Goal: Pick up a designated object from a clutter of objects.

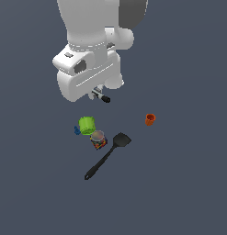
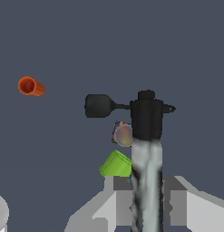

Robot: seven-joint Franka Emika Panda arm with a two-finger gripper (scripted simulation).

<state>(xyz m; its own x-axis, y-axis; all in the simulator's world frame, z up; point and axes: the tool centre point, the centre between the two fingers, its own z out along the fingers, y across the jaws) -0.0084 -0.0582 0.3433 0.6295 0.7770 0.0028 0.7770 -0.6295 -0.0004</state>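
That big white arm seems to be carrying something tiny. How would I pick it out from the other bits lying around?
Start at the bulky white arm at the top of the exterior view and look just under its lower edge. A short marker pokes out there, pale with a black tip, held in the pincer. Unlike the long black spatula, green cup, printed can and orange cup, it is off the floor.

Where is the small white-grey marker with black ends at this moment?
The marker sits between the gripper's fingers. In the exterior view its black tip pokes out under the arm, above the green cup.
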